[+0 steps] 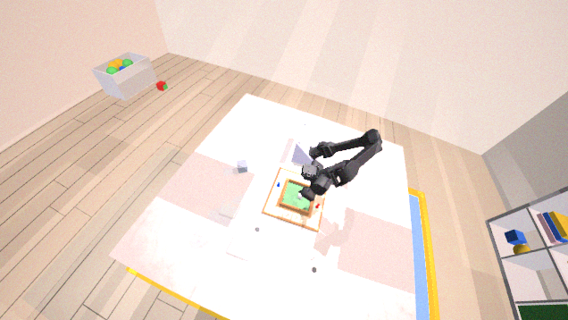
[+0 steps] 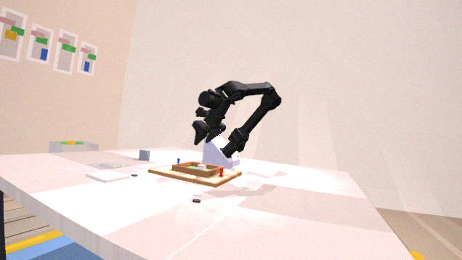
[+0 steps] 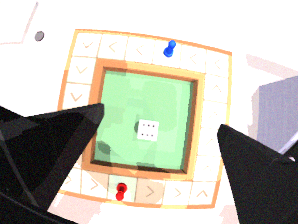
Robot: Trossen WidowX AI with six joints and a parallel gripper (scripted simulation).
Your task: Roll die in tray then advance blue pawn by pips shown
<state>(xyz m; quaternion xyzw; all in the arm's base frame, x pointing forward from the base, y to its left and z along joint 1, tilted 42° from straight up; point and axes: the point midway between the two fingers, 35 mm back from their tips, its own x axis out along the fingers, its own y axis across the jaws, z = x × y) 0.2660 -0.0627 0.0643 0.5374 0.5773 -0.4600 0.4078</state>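
With the jaws (image 1: 306,182) (image 2: 204,141) wide apart and empty, the die (image 1: 300,196) (image 2: 202,167) (image 3: 148,130) lay in the tray (image 1: 282,206) (image 2: 203,173) (image 3: 145,172), seemingly showing six, and the blue pawn (image 1: 278,184) (image 2: 178,160) (image 3: 170,49) apparently awaited its move.

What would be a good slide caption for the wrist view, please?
Open pincer above the green-floored tray, where the white die lies between the blue pawn and red pawn.

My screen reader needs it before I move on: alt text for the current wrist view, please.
A white die showing six pips lies in the green-floored tray, between the open gripper's spread fingers. Around the tray runs an arrow-marked track, with a blue pawn at the top and a red pawn at the bottom.
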